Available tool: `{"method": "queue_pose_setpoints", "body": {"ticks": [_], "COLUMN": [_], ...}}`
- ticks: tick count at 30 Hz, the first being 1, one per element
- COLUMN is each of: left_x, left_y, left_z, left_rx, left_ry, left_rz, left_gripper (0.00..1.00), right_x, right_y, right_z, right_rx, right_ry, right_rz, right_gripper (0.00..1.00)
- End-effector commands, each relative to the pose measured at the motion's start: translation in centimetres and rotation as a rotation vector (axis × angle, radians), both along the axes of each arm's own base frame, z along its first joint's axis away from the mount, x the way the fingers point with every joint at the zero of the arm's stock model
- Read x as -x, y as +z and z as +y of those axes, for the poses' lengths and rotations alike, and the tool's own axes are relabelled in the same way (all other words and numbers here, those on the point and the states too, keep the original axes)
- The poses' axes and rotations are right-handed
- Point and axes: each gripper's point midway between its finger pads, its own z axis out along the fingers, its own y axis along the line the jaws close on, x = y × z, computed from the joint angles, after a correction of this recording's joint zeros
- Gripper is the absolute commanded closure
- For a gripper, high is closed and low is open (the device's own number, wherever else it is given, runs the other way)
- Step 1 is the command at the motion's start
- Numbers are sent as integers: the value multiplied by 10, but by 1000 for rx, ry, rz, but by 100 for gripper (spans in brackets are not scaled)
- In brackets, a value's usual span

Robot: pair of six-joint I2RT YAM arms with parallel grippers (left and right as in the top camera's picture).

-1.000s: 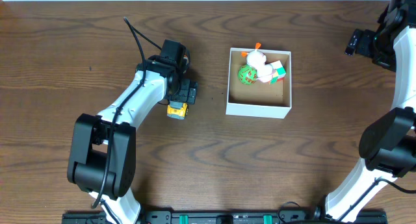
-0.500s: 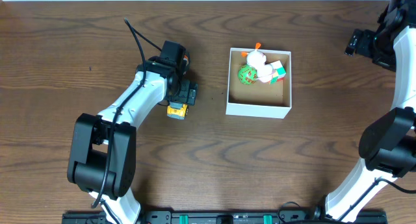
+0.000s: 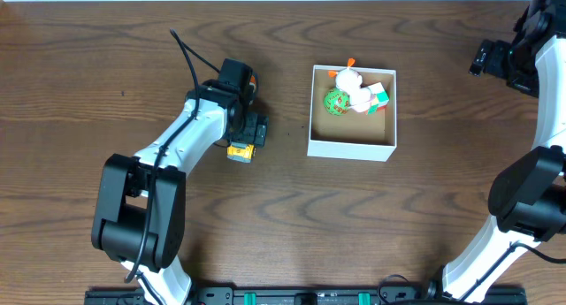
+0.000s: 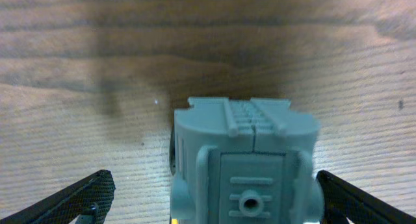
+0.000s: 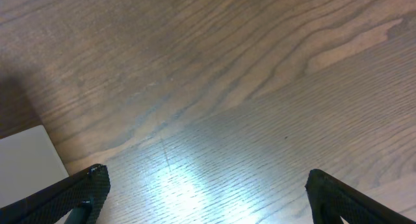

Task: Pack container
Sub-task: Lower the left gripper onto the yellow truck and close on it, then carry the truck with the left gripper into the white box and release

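Observation:
The container (image 3: 349, 149), a white-walled box with a brown floor, sits right of centre in the overhead view. It holds a white and orange toy (image 3: 350, 79), a green ball (image 3: 336, 102) and a white, green and red cube (image 3: 379, 95). A yellow and grey toy vehicle (image 3: 240, 151) lies on the table to its left. My left gripper (image 3: 248, 133) is open and sits over it. In the left wrist view the grey toy (image 4: 244, 152) fills the space between the spread fingers (image 4: 221, 198). My right gripper (image 3: 493, 57) is open and empty at the far right.
The table is dark wood. The right wrist view shows bare wood under the open fingers (image 5: 208, 198). A white flat surface (image 5: 26, 159) shows at its left edge; I cannot tell what it is.
My left gripper has shifted very slightly over the toy vehicle. The right arm and the container have not moved.

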Motion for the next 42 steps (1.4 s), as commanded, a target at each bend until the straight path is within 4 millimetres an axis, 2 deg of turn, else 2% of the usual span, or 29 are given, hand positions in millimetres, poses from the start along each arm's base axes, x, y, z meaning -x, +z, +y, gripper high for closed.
{"method": "queue_pose_setpoints", "body": {"ticks": [1, 2, 5, 11, 18, 23, 29, 33, 38, 42], "left_x": [5, 5, 4, -2, -9, -19, -29, -23, -4, 5], "left_y": [-7, -7, -7, -5, 0, 21, 79, 130, 198, 229], "left_z": [1, 1, 1, -1, -3, -6, -18, -41, -96, -146], "left_rx": [-7, -7, -6, 1, 8, 25, 70, 121, 243, 341], "left_ry": [-5, -4, -4, -4, -5, -5, -29, -85, -195, -288], "left_rz": [19, 19, 15, -8, -33, -89, -231, -359, -550, -666], "left_gripper": [5, 11, 16, 41, 44, 44, 44, 44, 43, 43], "right_x": [1, 1, 1, 1, 1, 1, 1, 1, 1, 1], "right_y": [-3, -3, -3, -3, -3, -3, -3, -3, -3, -3], "right_z": [-2, -2, -2, -2, -2, -2, -2, -2, -2, -2], "right_rx": [-7, -7, -6, -7, -6, -7, -7, -7, -7, -7], "right_ry": [-23, -23, -23, -23, -23, -23, -23, -23, -23, -23], "right_rz": [5, 5, 5, 5, 5, 5, 5, 5, 5, 5], "right_gripper": [1, 1, 1, 1, 1, 1, 1, 1, 1, 1]}}
